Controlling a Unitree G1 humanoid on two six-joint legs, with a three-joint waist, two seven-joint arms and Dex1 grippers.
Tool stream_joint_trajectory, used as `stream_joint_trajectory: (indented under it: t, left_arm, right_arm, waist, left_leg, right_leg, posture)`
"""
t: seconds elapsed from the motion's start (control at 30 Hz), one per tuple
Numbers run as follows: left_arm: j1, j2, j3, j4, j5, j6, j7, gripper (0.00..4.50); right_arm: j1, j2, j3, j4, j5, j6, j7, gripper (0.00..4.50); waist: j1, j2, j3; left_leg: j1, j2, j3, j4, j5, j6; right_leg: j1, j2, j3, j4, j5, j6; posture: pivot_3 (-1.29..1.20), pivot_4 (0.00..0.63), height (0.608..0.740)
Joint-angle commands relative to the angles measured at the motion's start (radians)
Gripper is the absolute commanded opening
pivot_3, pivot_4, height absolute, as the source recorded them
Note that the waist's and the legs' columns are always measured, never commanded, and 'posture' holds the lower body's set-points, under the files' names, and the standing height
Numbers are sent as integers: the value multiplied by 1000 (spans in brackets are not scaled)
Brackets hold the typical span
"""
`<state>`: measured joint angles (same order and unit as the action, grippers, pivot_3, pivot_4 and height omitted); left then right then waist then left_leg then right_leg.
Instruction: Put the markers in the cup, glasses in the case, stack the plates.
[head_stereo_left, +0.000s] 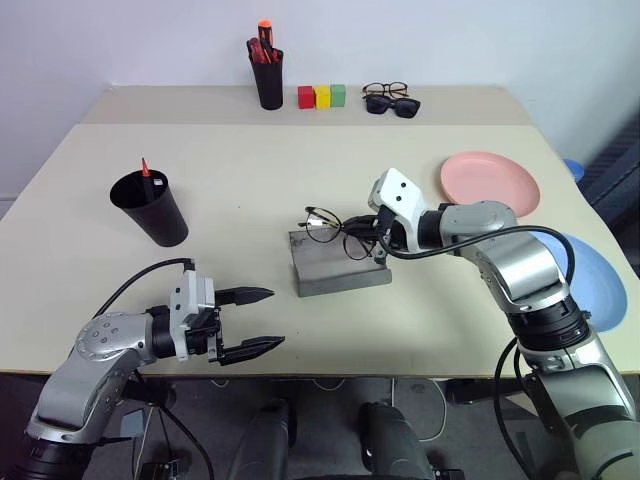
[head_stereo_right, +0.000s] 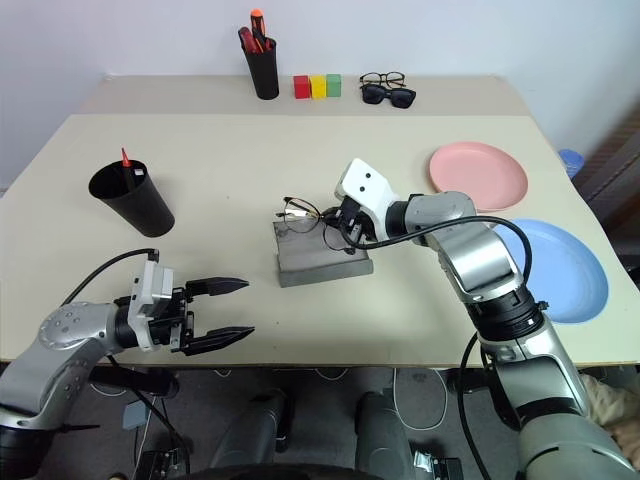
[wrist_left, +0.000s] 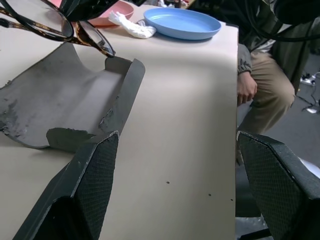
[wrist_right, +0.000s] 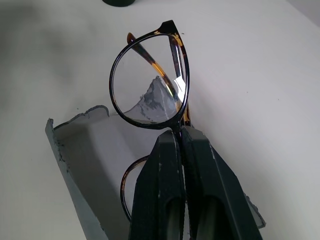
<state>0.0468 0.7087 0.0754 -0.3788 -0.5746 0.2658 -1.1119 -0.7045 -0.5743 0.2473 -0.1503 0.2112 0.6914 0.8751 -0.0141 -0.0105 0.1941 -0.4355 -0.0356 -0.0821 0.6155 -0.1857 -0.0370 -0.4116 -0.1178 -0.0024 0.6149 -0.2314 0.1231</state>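
Note:
The thin black wire-rimmed glasses (head_stereo_left: 328, 228) hang tilted just over the open grey case (head_stereo_left: 338, 270) at mid-table. My right gripper (head_stereo_left: 373, 238) is shut on them at the bridge (wrist_right: 181, 131), one lens (wrist_right: 149, 85) standing up past the fingers. The black cup (head_stereo_left: 150, 208) stands at the left with a red marker tip (head_stereo_left: 144, 165) poking out of it. The pink plate (head_stereo_left: 490, 182) and the blue plate (head_stereo_left: 597, 278) lie apart at the right. My left gripper (head_stereo_left: 275, 317) is open and empty near the front edge, pointing towards the case (wrist_left: 60, 100).
At the back stand a narrow black pen holder (head_stereo_left: 267, 78) with red and orange markers, three coloured blocks (head_stereo_left: 321, 96) and two other pairs of glasses (head_stereo_left: 391, 99). A person's hand (wrist_left: 246, 87) rests beyond the table's right edge.

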Motion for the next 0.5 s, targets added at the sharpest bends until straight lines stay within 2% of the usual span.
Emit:
stream_joint_trajectory:
  t: [0.03,0.37,0.4,0.43,0.5]
  left_arm:
    - [16,11,41,-49,1,-25,13,3907]
    - [21,11,56,-48,6,-29,39,3907]
    - [21,10,56,-48,7,-30,41,3907]
    - [20,10,57,-47,8,-31,45,3907]
    - [17,12,60,-40,11,-35,48,3907]
  right_arm:
    - [17,11,3,3,-13,-50,-4,60]
    - [92,-32,37,-18,-35,-90,51,60]
    - [96,-35,38,-19,-37,-90,53,658]
    - [106,-44,37,-25,-38,-89,58,961]
    - [122,-59,33,-39,-42,-87,60,1917]
  waist:
    - [0,0,0]
    - [0,0,0]
    - [0,0,0]
    - [0,0,0]
    - [1,0,0]
  left_leg:
    - [0,0,0,0,0,0]
    - [0,0,0,0,0,0]
    - [0,0,0,0,0,0]
    - [0,0,0,0,0,0]
    - [0,0,0,0,0,0]
  right_leg:
    - [0,0,0,0,0,0]
    - [0,0,0,0,0,0]
    - [0,0,0,0,0,0]
    - [0,0,0,0,0,0]
    - [0,0,0,0,0,0]
  posture:
    - [0,150,739]
    - [0,150,739]
    - [0,150,739]
    - [0,150,739]
    - [0,150,739]
